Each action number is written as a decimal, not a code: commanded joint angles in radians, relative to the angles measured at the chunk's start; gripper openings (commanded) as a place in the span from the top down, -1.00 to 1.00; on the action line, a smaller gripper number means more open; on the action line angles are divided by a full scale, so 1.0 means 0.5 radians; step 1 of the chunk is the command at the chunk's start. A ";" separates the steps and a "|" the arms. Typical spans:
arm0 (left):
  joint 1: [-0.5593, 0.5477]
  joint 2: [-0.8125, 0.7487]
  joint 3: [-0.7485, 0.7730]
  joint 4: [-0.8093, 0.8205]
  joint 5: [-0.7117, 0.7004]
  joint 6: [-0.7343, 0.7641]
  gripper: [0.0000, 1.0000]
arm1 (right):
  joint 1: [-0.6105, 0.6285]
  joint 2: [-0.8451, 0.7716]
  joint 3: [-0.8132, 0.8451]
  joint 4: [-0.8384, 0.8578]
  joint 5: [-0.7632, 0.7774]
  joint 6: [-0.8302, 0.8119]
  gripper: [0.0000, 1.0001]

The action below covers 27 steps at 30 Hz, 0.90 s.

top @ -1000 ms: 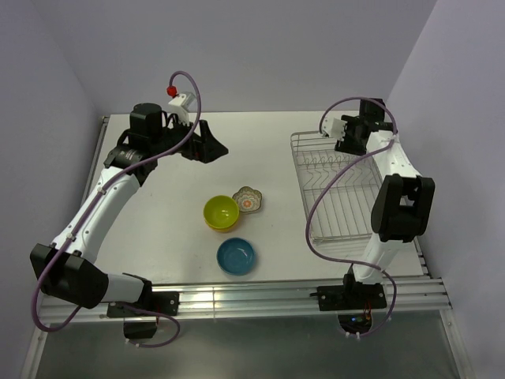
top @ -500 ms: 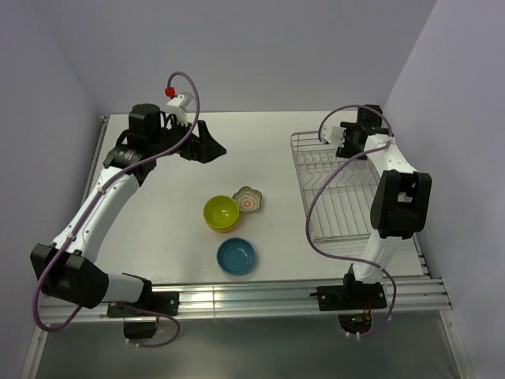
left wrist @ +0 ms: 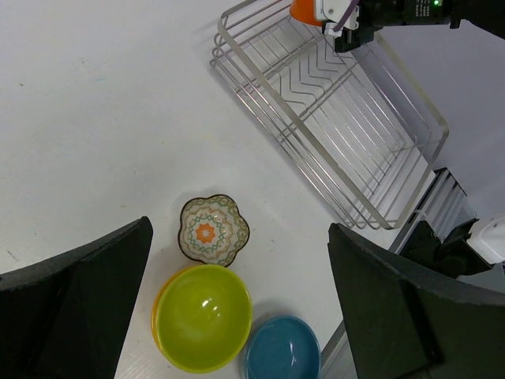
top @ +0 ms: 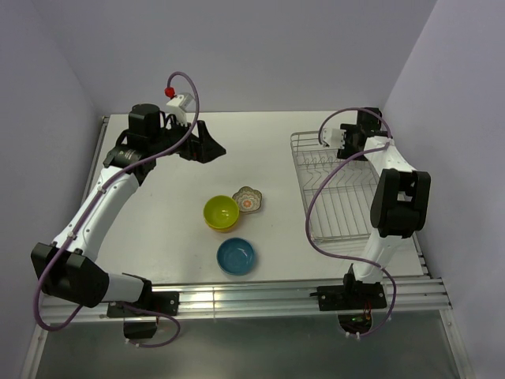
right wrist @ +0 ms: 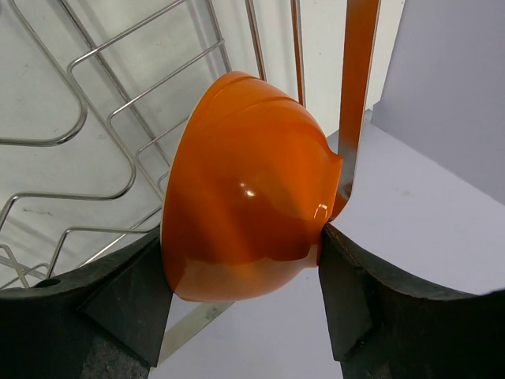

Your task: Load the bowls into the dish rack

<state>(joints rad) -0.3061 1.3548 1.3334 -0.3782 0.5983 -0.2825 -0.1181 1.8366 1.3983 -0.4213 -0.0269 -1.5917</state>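
right claw (right wrist: 243, 294) clamps orange bowl (right wrist: 241, 201) | left claw (left wrist: 241, 230) spread, empty | white table (top: 260, 138) | lilac walls (top: 268, 55)

A white table (top: 268, 142) fills the middle of the overhead view, its top matte with a few faint marks. Three plain walls close it in: the back wall (top: 252, 55), the left wall (top: 39, 110) and the right wall (top: 465, 103), all pale lavender. A grooved silver metal rail (top: 252, 298) runs along the table's near edge. Below it lies a dull grey surface (top: 252, 347), floor or shelf. The light is soft and even, casting only faint shadows on the table top.
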 commanded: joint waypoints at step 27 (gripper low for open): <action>0.014 -0.010 0.021 0.075 0.024 0.025 -0.99 | -0.006 -0.053 -0.045 0.008 0.103 -0.194 -0.08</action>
<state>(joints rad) -0.3023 1.3590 1.3334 -0.3782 0.5980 -0.2787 -0.1177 1.8366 1.3849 -0.4187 -0.0105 -1.6749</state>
